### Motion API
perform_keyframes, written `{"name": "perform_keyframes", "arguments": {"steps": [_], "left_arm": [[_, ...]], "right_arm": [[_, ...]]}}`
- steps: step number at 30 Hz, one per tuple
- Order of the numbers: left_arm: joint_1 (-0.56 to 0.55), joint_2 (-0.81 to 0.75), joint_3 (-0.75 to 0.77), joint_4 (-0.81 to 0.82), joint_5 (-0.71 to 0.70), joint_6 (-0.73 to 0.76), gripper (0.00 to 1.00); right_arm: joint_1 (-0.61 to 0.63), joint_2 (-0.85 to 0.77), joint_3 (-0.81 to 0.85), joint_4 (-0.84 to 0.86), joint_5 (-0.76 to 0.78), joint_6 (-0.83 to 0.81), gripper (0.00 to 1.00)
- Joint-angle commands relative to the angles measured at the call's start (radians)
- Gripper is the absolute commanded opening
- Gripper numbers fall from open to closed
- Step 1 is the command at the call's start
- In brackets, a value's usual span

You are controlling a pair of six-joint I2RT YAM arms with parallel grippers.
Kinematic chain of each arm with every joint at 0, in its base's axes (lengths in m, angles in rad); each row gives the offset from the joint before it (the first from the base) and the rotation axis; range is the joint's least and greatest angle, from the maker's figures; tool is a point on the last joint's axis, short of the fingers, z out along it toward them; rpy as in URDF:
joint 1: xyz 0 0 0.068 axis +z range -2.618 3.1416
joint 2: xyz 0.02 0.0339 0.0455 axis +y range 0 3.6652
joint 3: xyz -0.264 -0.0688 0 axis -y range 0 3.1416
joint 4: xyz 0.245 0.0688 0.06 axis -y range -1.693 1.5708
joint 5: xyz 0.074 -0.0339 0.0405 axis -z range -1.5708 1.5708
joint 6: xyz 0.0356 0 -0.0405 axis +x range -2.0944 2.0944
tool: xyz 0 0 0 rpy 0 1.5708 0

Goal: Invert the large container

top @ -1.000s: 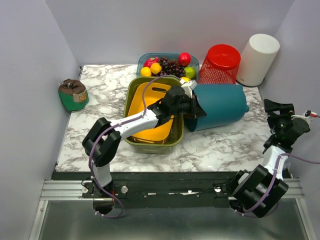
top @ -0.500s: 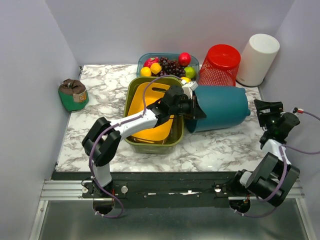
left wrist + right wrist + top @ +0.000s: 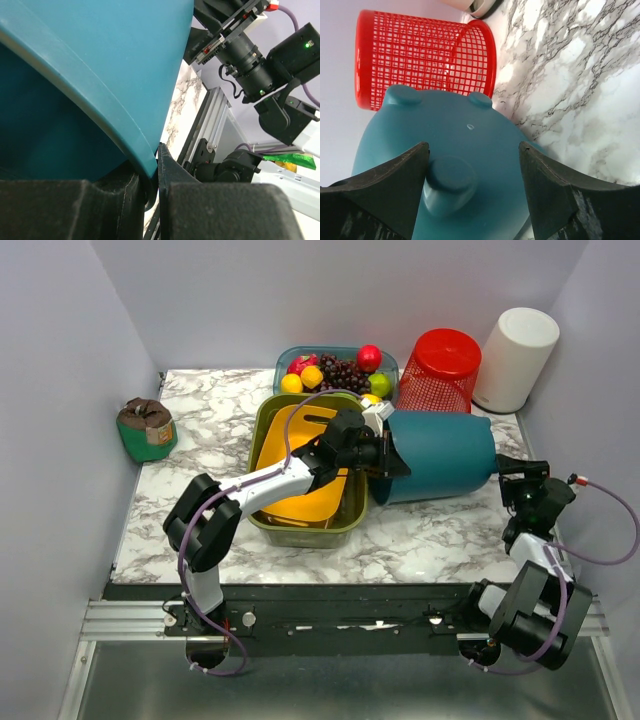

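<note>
A teal large container [image 3: 440, 455] lies on its side on the marbled counter [image 3: 220, 410], its open mouth turned left and its rounded base turned right. The left fingers [image 3: 388, 452] are clenched on the container's rim at the mouth end. That arm's wrist view shows the teal lip pinched between the two dark fingers, one inside the wall and one outside.

At the container's opposite end the right fingers [image 3: 510, 475] stand released and spread wide, just beside the base. From that wrist, one finger shows on either side of the teal bottom with its small moulded feet. Whether either finger touches the base cannot be told.

Just beside the container's mouth sits an olive-green tub [image 3: 300, 530] holding a yellow insert [image 3: 310, 498], with the left arm reaching across it. Behind the container stands a red mesh basket [image 3: 440, 365]. A white cylinder [image 3: 515, 358] is to the right of that, in the far corner. A clear bin of fruit [image 3: 285, 365] sits behind the container's mouth end. Well to the container's left, near the counter's edge, rests a green pouch with a brown top [image 3: 146, 428].
</note>
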State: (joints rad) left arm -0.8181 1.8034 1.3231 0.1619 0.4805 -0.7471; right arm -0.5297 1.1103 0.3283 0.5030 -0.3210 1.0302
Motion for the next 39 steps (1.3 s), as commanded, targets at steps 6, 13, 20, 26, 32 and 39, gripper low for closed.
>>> {"name": "perform_keyframes", "arguments": {"steps": [6, 13, 20, 26, 32, 39], "left_arm": [[-0.003, 0.005, -0.002, -0.027, 0.026, -0.009, 0.13], [-0.006, 0.013, 0.007, -0.041, 0.024, -0.006, 0.12], [-0.021, 0.03, 0.036, -0.061, 0.014, 0.0, 0.1], [-0.047, 0.063, 0.083, -0.105, 0.006, 0.006, 0.1], [-0.058, 0.071, 0.111, -0.157, -0.025, 0.02, 0.15], [-0.092, 0.137, 0.201, -0.225, 0.007, 0.04, 0.21]], "right_arm": [[0.017, 0.084, -0.009, 0.144, -0.029, 0.091, 0.72], [0.037, 0.068, -0.003, 0.135, -0.007, 0.083, 0.54], [0.062, 0.014, -0.017, 0.089, -0.023, 0.106, 0.55], [0.065, -0.062, -0.008, 0.068, -0.038, 0.128, 0.54], [0.068, -0.078, 0.055, -0.003, -0.11, 0.12, 0.55], [0.068, -0.107, 0.074, -0.038, -0.18, 0.073, 0.55]]}}
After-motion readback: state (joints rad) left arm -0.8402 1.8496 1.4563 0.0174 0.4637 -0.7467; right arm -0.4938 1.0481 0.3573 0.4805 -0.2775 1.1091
